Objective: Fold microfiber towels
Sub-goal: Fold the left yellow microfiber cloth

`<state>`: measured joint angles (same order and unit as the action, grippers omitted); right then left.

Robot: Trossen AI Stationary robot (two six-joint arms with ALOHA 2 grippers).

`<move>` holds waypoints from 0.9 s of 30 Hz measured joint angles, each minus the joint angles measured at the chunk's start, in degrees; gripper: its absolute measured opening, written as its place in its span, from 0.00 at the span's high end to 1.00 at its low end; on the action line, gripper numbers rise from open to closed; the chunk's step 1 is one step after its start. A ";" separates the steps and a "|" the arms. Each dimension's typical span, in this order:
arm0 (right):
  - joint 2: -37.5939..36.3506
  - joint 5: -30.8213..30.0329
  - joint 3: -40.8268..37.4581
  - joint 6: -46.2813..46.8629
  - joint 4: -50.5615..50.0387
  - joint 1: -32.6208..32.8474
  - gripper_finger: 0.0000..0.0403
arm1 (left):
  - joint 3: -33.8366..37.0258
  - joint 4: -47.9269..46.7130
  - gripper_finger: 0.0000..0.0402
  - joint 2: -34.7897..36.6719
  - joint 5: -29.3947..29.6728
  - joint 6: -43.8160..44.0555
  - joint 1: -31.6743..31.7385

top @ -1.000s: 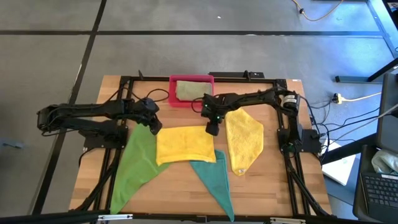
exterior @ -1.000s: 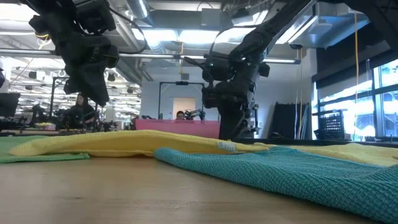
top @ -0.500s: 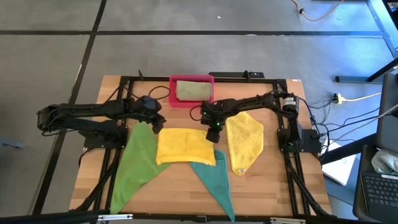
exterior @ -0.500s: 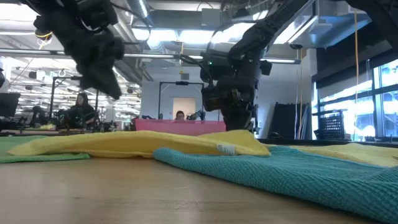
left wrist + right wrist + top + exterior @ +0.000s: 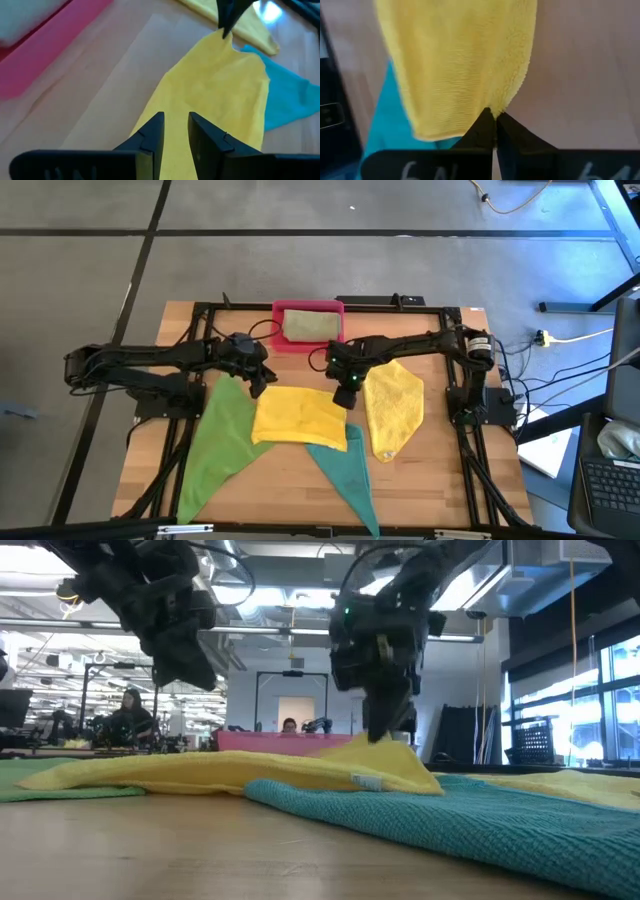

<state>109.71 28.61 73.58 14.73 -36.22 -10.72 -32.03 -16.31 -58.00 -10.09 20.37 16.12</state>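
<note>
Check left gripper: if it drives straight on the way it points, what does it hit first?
Likely the middle yellow towel: the left gripper aims right at it, jaws slightly apart, above its near corner. Height above the cloth is unclear.

Bare wood (image 5: 440, 470) beside teal towel (image 5: 345, 470); pink tray (image 5: 277, 330) behind.

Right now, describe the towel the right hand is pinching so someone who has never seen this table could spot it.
Find the pink tray at the table's far edge; just in front of it, mid-table, lies a yellow towel. The right hand pinches its far corner. Unlike the other yellow towel to its right, it overlaps the teal towel and borders the bright green towel.
</note>
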 joint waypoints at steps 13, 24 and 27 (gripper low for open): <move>-0.50 -11.43 -4.13 1.46 -15.95 -1.09 0.97 | 0.02 11.19 0.81 -2.26 6.21 2.11 -5.39; -5.13 -11.34 -7.37 2.94 -16.53 -1.51 0.75 | 0.04 10.64 0.81 -5.46 6.47 10.53 -11.19; -8.80 -16.04 -5.87 1.42 -16.07 -1.63 0.73 | 0.04 10.83 0.81 -5.42 6.72 12.32 -13.16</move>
<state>100.91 12.57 67.72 16.15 -52.29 -12.35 -31.99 -5.48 -63.42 -3.36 32.69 2.95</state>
